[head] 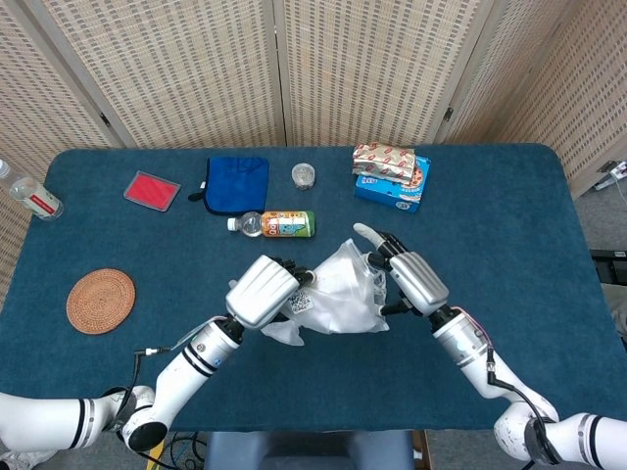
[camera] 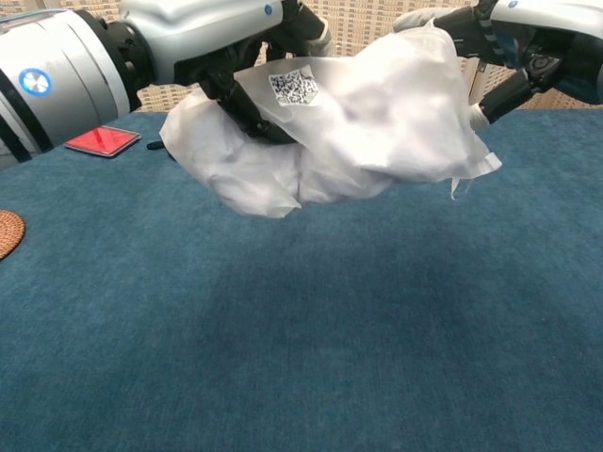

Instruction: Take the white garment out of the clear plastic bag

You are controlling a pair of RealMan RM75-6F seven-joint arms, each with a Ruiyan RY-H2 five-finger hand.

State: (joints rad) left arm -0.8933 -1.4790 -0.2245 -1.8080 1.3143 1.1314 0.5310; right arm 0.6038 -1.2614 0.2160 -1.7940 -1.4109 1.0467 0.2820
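The clear plastic bag (head: 338, 294) with the white garment bunched inside hangs above the blue table, a QR label on its left side. My left hand (head: 263, 291) grips the bag's left end from above; in the chest view the left hand (camera: 188, 38) holds the bag (camera: 377, 122) well off the cloth. My right hand (head: 409, 282) is at the bag's right end with fingers spread over its top edge and the thumb below. The chest view shows the right hand (camera: 528, 47) touching the plastic, without a clear pinch.
Behind the bag lie an orange-labelled bottle (head: 274, 224), a blue cloth (head: 238, 182), a small jar (head: 305, 175) and snack boxes (head: 392, 176). A red card (head: 152, 189), a woven coaster (head: 100, 301) and a clear bottle (head: 29, 196) are at the left.
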